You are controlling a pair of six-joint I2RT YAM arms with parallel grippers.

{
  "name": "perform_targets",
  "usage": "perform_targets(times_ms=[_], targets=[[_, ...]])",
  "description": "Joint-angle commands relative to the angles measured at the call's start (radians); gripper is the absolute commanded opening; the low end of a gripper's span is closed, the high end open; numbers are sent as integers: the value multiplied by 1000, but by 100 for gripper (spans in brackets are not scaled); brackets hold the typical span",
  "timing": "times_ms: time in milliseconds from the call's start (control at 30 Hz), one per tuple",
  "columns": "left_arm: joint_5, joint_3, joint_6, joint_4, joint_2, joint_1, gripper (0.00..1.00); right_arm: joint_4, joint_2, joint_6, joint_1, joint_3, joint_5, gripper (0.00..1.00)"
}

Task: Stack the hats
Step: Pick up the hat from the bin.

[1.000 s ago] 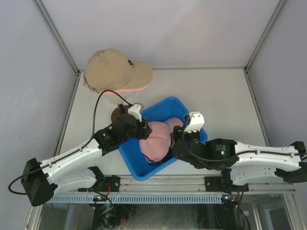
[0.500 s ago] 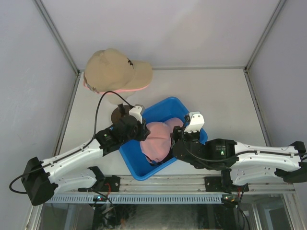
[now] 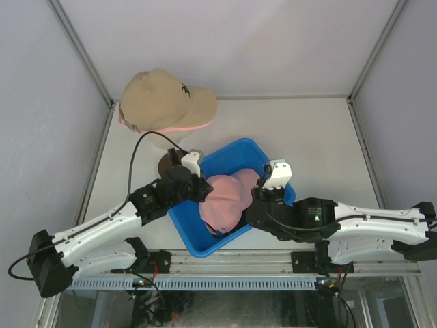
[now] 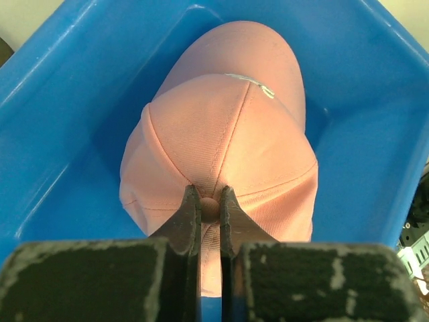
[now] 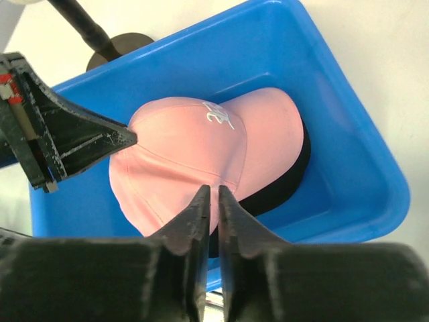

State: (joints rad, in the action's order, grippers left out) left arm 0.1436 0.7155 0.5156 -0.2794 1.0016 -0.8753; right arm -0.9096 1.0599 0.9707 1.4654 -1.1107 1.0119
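A pink cap (image 3: 224,199) lies in the blue bin (image 3: 235,152), brim toward the far side, on top of a black cap (image 5: 285,181) whose edge shows under it. My left gripper (image 4: 209,203) is shut on the button at the pink cap's (image 4: 221,134) crown. My right gripper (image 5: 213,194) is nearly shut above the near side edge of the pink cap (image 5: 181,151). A tan cap (image 3: 164,99) sits high at the back left on the mannequin head, with a pink rim (image 3: 174,128) showing beneath it.
The mannequin's brown base (image 3: 168,164) stands just beyond the bin's left corner, close to my left wrist. The bin's blue walls (image 4: 60,100) lie below both grippers. White enclosure walls rise at the left, right and back of the table (image 3: 321,137).
Both grippers have closed from open, the left one onto the pink cap's top button. The cap's crown has bunched up slightly. The arms have barely shifted.
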Motion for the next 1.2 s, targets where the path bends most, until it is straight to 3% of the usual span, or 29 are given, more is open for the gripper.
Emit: perform_targets(times_ms=[0, 67, 133, 267, 400, 567, 800, 867, 900, 967, 1033, 1167], targets=[[8, 39, -3, -12, -73, -22, 1, 3, -18, 14, -13, -1, 13, 1], [14, 57, -8, -33, -87, -31, 0, 2, -17, 14, -17, -1, 10, 1], [26, 81, -16, -63, -99, -42, 0, 4, -18, 14, -22, -2, 5, 9], [48, 125, -32, -110, -120, -64, 0, 21, -23, -5, -27, -2, -2, 56], [56, 180, -56, -163, -131, -74, 3, 39, -26, -30, -33, -1, -5, 63], [69, 243, -78, -208, -129, -77, 4, 43, -33, -36, -39, -2, -6, 52], [77, 336, -102, -266, -125, -88, 2, 40, -49, -42, -45, -2, 10, 0], [80, 368, -109, -286, -125, -92, 2, 46, -52, -52, -51, -2, 7, 0], [81, 386, -114, -298, -125, -95, 1, 51, -53, -60, -56, -2, 0, 5], [85, 421, -118, -323, -128, -98, 0, 63, -59, -72, -64, -2, -8, 32], [87, 457, -125, -347, -131, -102, 0, 79, -65, -88, -71, -1, -13, 52], [98, 540, -136, -398, -139, -112, 0, 125, -83, -134, -88, -1, -29, 61]])
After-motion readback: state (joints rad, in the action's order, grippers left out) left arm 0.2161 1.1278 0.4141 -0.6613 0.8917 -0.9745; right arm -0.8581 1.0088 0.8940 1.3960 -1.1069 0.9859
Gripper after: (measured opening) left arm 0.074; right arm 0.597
